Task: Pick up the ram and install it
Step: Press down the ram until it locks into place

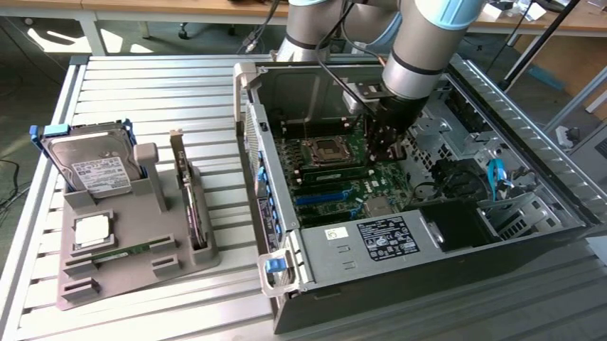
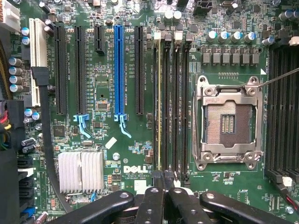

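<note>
On the exterior view's left, a grey holder tray point(image 1: 190, 266) keeps each part in its own cradle so it can be gripped cleanly. A hard drive point(image 1: 90, 170) stands upright at the far end, and a square processor chip point(image 1: 92, 229) lies flat nearer. A green memory stick point(image 1: 128, 252) rests in a shallow groove, with an expansion card point(image 1: 190, 202) standing on edge just to its right. Further right, the computer case point(image 1: 379, 284) lies on its side with the panel off, leaving the motherboard point(image 1: 332, 188) facing up and reachable from above. The gripper point(image 1: 384, 145) hangs down inside, right of the empty processor socket point(image 2: 229, 121) and over the memory slots. In the wrist view, its fingertips point(image 2: 154, 196) are pressed together with nothing between them. They sit directly over the end of the ram point(image 2: 159, 116), which appears to stand edge-on in its slot beside empty slots. The closed fingers probably serve as a blunt pusher to seat it.
</note>
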Motion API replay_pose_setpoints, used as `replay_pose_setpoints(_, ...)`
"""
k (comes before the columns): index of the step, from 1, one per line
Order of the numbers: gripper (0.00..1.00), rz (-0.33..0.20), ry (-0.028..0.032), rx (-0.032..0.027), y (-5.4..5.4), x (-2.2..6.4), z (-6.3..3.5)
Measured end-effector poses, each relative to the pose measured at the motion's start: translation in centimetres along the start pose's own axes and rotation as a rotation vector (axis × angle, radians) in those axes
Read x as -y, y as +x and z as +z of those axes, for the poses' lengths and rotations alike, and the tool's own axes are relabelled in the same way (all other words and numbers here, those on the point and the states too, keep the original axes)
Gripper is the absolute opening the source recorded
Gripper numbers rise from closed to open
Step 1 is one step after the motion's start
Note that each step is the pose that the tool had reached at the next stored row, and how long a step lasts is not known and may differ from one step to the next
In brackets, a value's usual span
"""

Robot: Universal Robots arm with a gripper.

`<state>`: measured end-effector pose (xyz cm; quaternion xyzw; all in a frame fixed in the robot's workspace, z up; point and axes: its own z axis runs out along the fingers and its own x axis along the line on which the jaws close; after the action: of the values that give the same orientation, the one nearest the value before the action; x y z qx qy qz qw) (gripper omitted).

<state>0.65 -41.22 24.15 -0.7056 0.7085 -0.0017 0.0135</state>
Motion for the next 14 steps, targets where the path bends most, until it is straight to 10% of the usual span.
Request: replay_pose_setpoints(14, 0.11, 0.0, 0.0, 0.0, 0.01, -0.01, 0.64)
